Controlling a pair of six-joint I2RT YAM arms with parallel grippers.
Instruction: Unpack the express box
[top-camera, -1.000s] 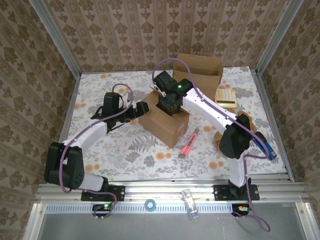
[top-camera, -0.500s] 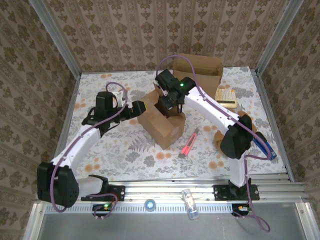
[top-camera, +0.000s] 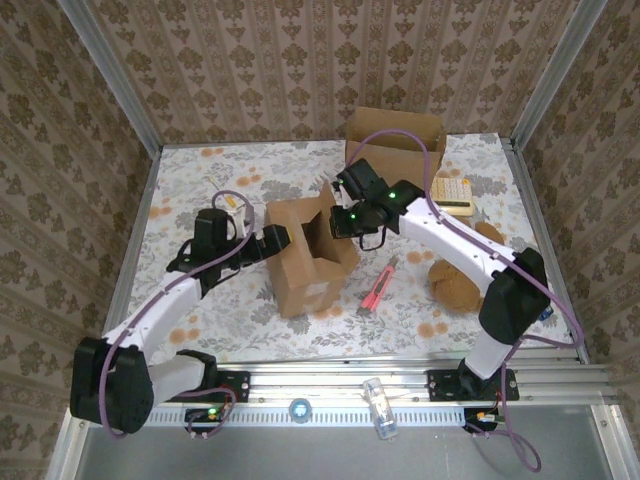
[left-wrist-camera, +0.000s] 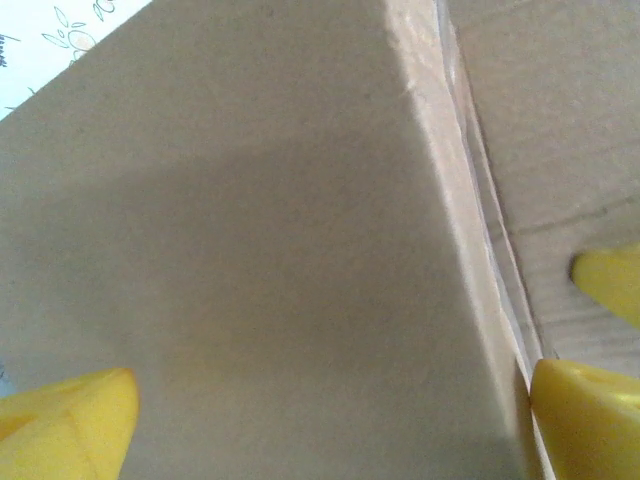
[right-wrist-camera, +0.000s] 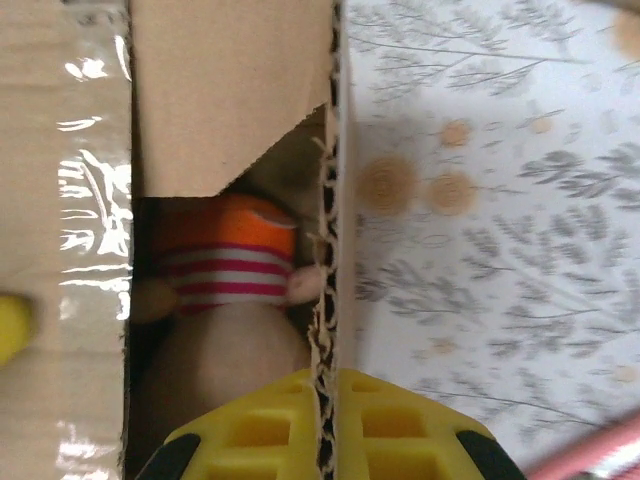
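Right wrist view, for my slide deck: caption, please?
Right gripper pinches a wall of the cardboard box; a striped plush toy lies inside.

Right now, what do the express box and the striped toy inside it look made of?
Express box: brown corrugated cardboard, matte; fluting shows along its cut edge, glossy clear tape on a flap. Striped toy: probably plush fabric, orange with red-white bands.

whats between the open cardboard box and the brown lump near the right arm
A slim pink tool lies flat between the box and the lump, in the top view.
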